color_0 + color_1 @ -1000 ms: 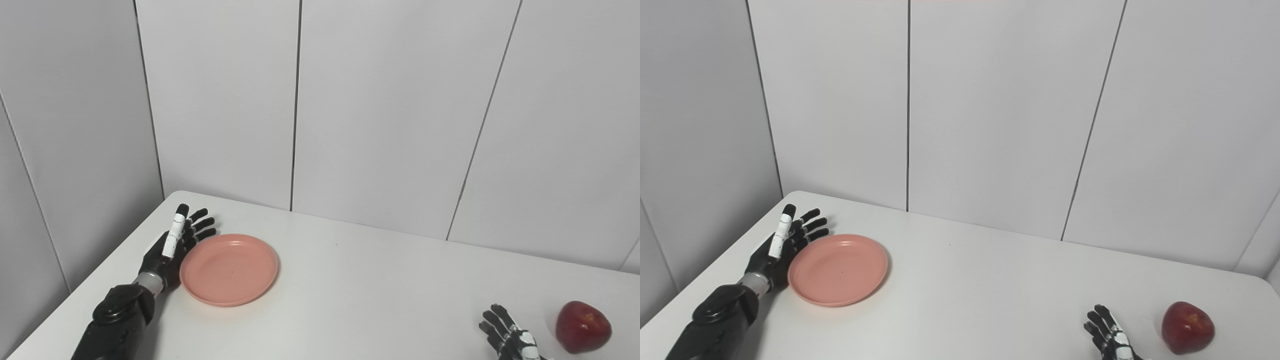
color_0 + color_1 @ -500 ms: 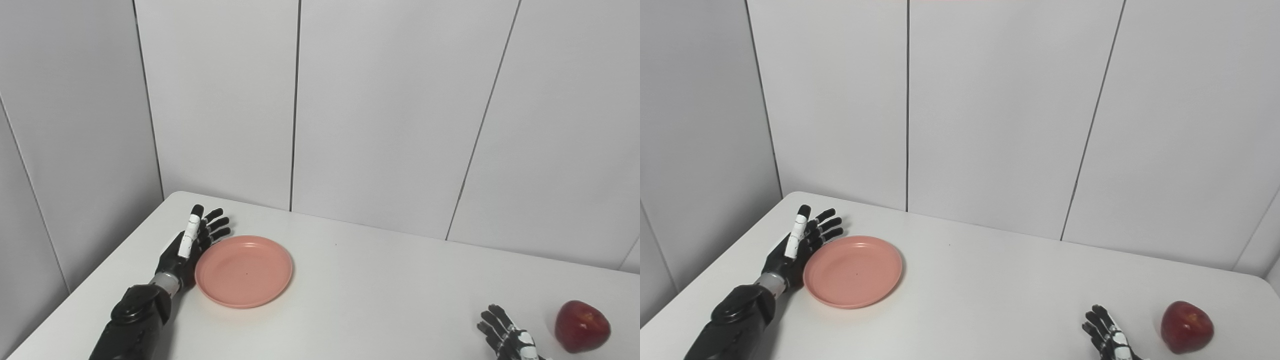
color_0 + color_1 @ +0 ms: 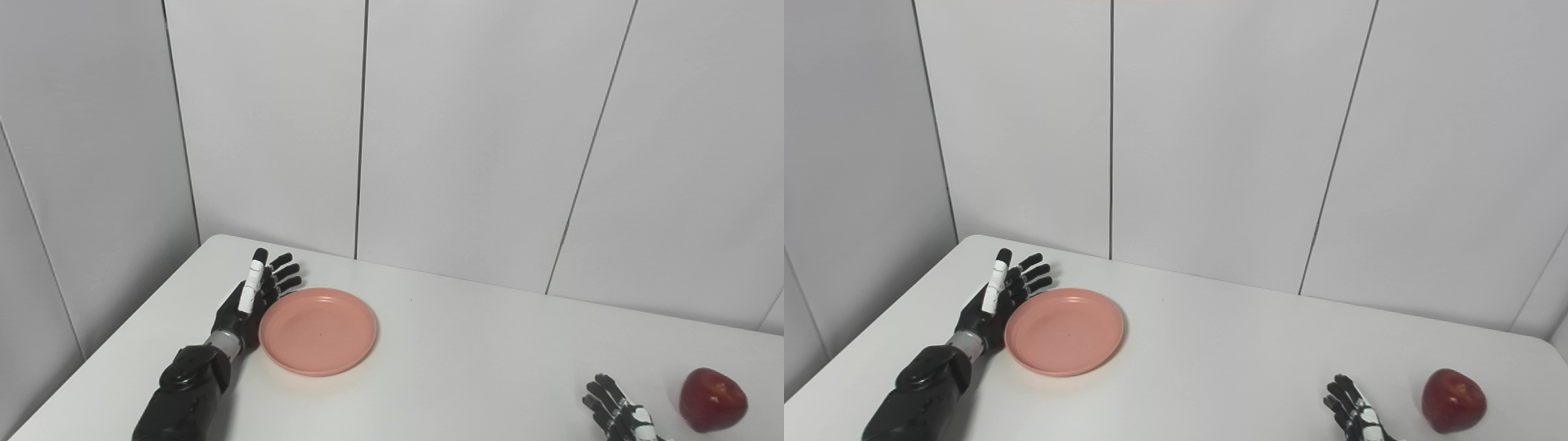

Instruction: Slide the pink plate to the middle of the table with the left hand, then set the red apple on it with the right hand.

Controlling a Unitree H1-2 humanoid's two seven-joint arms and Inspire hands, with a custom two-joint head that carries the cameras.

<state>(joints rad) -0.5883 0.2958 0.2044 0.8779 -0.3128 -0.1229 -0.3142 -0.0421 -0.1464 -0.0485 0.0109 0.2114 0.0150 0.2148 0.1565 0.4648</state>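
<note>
Left hand (image 3: 254, 297): fingers spread, grasping nothing, flat against the pink plate (image 3: 318, 331) rim's left side. We judge table-middle lies rightward of the plate.

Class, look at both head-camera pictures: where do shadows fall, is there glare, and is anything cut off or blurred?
Left eye view: even, soft light; the round pink plastic plate casts a faint shadow along its right rim; nothing blurred. Right eye view: the shiny red apple shows a small highlight on top; the right hand is cut off by the bottom edge.
</note>
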